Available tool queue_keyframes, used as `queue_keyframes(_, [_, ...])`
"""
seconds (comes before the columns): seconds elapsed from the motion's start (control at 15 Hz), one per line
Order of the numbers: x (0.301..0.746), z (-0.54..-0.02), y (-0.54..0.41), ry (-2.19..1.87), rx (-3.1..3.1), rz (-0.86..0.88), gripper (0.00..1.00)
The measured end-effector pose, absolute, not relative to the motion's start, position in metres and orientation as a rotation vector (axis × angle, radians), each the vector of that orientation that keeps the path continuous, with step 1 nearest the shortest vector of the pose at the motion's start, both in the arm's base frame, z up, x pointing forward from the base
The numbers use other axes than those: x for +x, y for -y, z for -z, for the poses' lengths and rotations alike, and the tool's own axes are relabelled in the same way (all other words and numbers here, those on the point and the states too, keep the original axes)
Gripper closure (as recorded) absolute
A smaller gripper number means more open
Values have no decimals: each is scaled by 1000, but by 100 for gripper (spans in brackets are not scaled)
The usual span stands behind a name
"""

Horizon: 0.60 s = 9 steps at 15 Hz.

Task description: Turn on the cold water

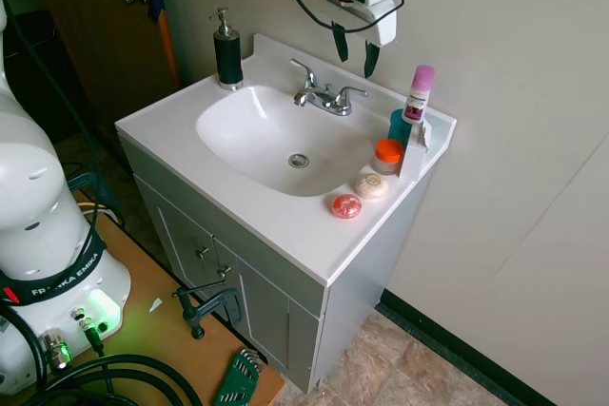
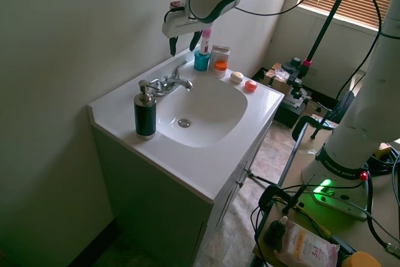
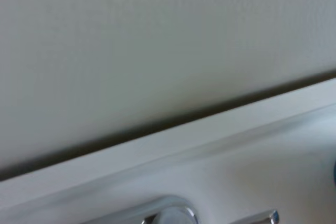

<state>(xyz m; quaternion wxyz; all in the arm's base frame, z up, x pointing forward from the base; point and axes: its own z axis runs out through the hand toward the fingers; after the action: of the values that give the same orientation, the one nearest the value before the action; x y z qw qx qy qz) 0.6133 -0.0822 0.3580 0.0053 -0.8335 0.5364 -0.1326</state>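
A low chrome faucet (image 1: 324, 97) stands at the back of the white sink (image 1: 238, 154). Its right-hand cold lever (image 1: 353, 93) points toward the toiletries, the matching left lever (image 1: 304, 68) sticks up, and the spout (image 1: 303, 98) reaches over the basin. No water runs. My gripper (image 1: 354, 52) hangs open a short way above the cold lever, fingers pointing down, touching nothing. From the other side, the gripper (image 2: 183, 44) is above the cold lever (image 2: 177, 71), close to the wall. The wrist view shows the wall, the backsplash and blurred chrome (image 3: 169, 212) at its lower edge.
A dark soap dispenser (image 1: 227, 49) stands left of the faucet. To the right crowd a pink-capped bottle (image 1: 418, 92), a teal cup (image 1: 399, 126), an orange-lidded jar (image 1: 388, 153) and two round soaps (image 1: 346, 205). The wall rises right behind the faucet.
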Motion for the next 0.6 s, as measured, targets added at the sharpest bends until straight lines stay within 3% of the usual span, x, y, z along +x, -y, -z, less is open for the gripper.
queue_keyframes(0.6, [615, -317, 110, -1750, -2627, 426, 0])
